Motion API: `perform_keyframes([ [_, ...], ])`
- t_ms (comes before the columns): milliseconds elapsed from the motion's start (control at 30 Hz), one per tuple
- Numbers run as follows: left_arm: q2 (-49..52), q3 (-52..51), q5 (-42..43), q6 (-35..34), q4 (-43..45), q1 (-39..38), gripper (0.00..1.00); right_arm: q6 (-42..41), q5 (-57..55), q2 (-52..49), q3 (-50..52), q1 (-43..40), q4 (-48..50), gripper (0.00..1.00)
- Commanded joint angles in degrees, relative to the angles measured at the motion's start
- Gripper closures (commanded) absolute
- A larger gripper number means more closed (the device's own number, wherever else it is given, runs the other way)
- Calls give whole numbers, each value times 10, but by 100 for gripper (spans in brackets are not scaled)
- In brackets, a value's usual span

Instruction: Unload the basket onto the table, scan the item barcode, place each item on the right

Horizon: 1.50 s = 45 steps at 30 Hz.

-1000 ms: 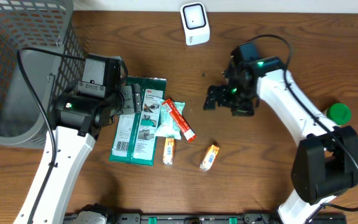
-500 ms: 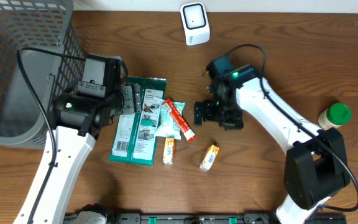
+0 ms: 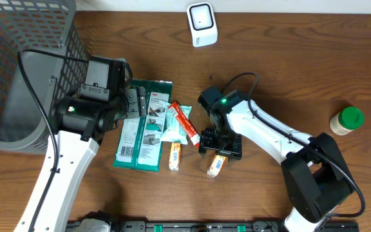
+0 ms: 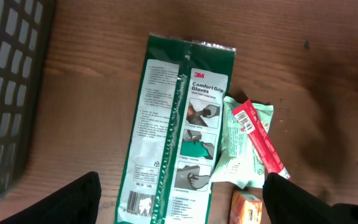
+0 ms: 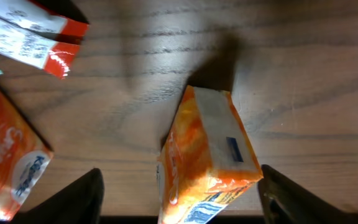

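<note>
A small orange packet (image 3: 216, 165) lies on the wooden table, and in the right wrist view the same packet (image 5: 207, 152) sits tilted between my fingers. My right gripper (image 3: 219, 147) hangs directly over it, open; the right gripper (image 5: 179, 202) straddles it with a gap on the left and the right finger close to its corner. A white scanner (image 3: 201, 24) stands at the back edge. My left gripper (image 3: 134, 103) hovers open above a green glove package (image 3: 142, 129); the left gripper (image 4: 182, 208) holds nothing.
A second orange packet (image 3: 174, 156), a red tube (image 3: 187, 125) and a pale green pouch (image 3: 174, 129) lie beside the glove package (image 4: 179, 124). A grey basket (image 3: 18, 58) fills the left side. A green-lidded bottle (image 3: 346, 120) stands at the far right.
My right arm has swung left and toward the front edge, coming down over the orange packet, and its jaws have narrowed somewhat. The left arm has not moved.
</note>
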State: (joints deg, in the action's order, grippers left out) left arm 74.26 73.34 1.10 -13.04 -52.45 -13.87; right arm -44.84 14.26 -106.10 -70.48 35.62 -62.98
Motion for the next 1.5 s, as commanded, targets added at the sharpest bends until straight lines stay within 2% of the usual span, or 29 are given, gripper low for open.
perform_keyframes([
  [0, 2, 7, -7, 8, 0, 3, 16, -21, -7, 3, 8, 10, 7, 30],
  [167, 2, 7, -7, 8, 0, 3, 16, -21, -7, 3, 8, 12, 15, 43],
  [267, 2, 7, -7, 8, 0, 3, 16, -21, -7, 3, 8, 12, 15, 45],
  [367, 2, 7, -7, 8, 0, 3, 16, -21, -7, 3, 8, 12, 15, 53],
  [533, 2, 7, -7, 8, 0, 3, 16, -21, -18, 3, 9, 12, 5, 54],
  [800, 2, 7, -7, 8, 0, 3, 16, -20, -44, 3, 9, 12, 6, 71],
  [1467, 2, 7, -7, 8, 0, 3, 16, -17, -76, 3, 8, 9, 19, 80],
])
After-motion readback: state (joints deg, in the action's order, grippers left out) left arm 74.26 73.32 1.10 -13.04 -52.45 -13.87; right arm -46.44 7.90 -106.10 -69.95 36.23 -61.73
